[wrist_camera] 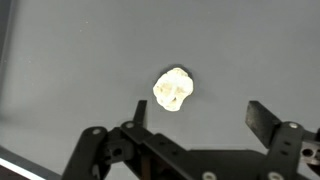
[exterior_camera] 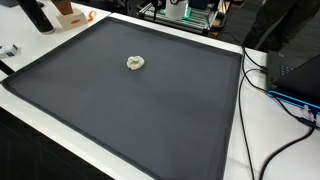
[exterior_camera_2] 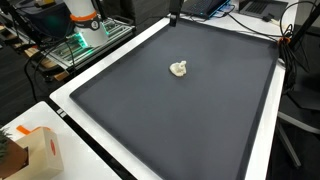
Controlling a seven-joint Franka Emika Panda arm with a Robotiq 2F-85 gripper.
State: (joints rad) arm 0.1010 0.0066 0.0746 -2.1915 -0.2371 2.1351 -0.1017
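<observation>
**Claw open above mat, lump short of the fingers**

Wrist view: the claw (wrist_camera: 198, 112) enters from the bottom edge with its two dark fingers (wrist_camera: 138, 110) spread wide apart and nothing between them. The gap shows only the dark grey mat (wrist_camera: 60, 60).

The cream-white lump (wrist_camera: 173, 89) is small, crumpled and irregular (material not identifiable at this resolution). It lies on the mat just beyond the fingertips. Sideways it falls within the span of the open fingers, but off-centre, clearly closer to the finger at picture-left than to its partner. It touches neither finger. Height of the claw over the mat cannot be judged from this view.

Both exterior views: the lump (exterior_camera: 136, 63) (exterior_camera_2: 179, 68) sits alone on the mat (exterior_camera: 150, 110) (exterior_camera_2: 180, 120), in the half nearer the robot base (exterior_camera_2: 85, 20) and well clear of the raised black rim on all sides. I cannot make out the claw with certainty in either of these views.

Surroundings: the mat rests on a white table (exterior_camera: 235, 140) (exterior_camera_2: 70, 105). In an exterior view, black cables (exterior_camera: 270, 90) trail along the table beside the mat. In an exterior view, a cardboard box (exterior_camera_2: 40, 150) stands at a near corner, off the mat.
</observation>
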